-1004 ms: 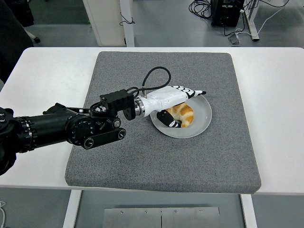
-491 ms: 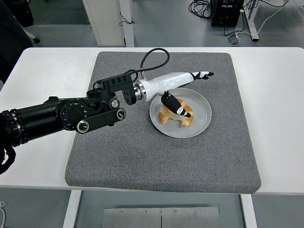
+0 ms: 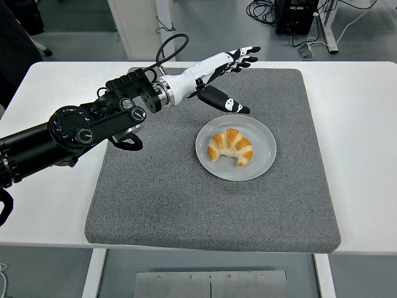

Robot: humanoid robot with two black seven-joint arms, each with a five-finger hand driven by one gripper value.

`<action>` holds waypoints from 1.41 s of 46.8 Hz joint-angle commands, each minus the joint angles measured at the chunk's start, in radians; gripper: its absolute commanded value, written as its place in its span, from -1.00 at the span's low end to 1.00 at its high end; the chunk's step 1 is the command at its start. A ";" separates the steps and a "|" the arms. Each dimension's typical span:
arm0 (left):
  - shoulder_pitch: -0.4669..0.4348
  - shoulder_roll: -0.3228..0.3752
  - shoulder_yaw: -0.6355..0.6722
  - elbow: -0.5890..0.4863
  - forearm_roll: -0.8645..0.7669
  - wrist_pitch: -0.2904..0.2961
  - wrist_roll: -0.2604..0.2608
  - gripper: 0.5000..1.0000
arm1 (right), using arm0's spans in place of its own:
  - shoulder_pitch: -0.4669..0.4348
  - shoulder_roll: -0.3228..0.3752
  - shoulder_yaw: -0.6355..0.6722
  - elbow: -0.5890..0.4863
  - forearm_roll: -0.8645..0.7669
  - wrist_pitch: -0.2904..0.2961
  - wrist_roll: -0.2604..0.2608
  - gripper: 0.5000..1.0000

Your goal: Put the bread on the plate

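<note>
A white table [image 3: 56, 105] with rounded corners carries a large square mat [image 3: 155, 198] of coarse, speckled grey felt that covers most of its middle. Beyond the far edge lies a grey floor with a white furniture leg [image 3: 165, 28], loose black cables [image 3: 263, 9] and a dark box [image 3: 296, 15] on a metal frame. On the mat, right of centre, sits a round, shallow, pale grey plate [image 3: 263, 146] with a smooth matte face. The bread [image 3: 231, 148], a golden-brown croissant curved like a crescent with ridged segments, lies inside the plate, slightly left of its middle, touching nothing else. The left arm [image 3: 80, 127], black and built of ribbed cylindrical joints, reaches in from the left edge over the mat's far left part; a looped black cable [image 3: 169, 46] rises at its wrist. Its left hand [image 3: 217, 71], white-shelled with black finger segments, hovers above the mat behind the plate, fingers spread straight and empty, thumb pointing down toward the plate's far rim without touching it. Nothing covers the croissant.
</note>
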 commanded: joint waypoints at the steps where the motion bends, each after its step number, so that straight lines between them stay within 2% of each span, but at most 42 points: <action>1: 0.013 0.009 -0.031 0.000 -0.047 0.002 -0.001 0.87 | 0.000 0.000 0.000 0.000 0.000 -0.001 0.000 1.00; 15: 0.077 0.086 -0.109 0.000 -0.133 0.017 -0.008 0.87 | 0.000 0.000 0.000 0.000 0.000 0.001 0.000 1.00; 28: 0.178 0.132 -0.208 0.017 -0.207 0.017 -0.066 0.88 | 0.000 0.000 0.000 0.000 0.000 0.001 0.000 1.00; 35: 0.206 0.127 -0.220 0.047 -0.217 0.017 -0.116 0.88 | 0.000 0.000 0.000 0.000 0.000 0.001 0.000 1.00; 49: 0.206 0.114 -0.221 0.150 -0.377 0.015 -0.132 0.88 | 0.000 0.000 0.000 0.000 0.000 0.001 0.000 1.00; 56: 0.231 0.088 -0.244 0.175 -0.421 0.014 -0.201 0.88 | 0.000 0.000 0.000 0.000 0.000 -0.001 0.000 1.00; 61: 0.261 0.069 -0.289 0.179 -0.444 0.014 -0.202 0.88 | 0.000 0.000 0.000 0.000 0.000 -0.001 0.000 1.00; 66: 0.290 0.020 -0.324 0.218 -0.449 0.009 -0.202 0.88 | 0.000 0.000 0.000 0.000 0.000 0.001 0.000 1.00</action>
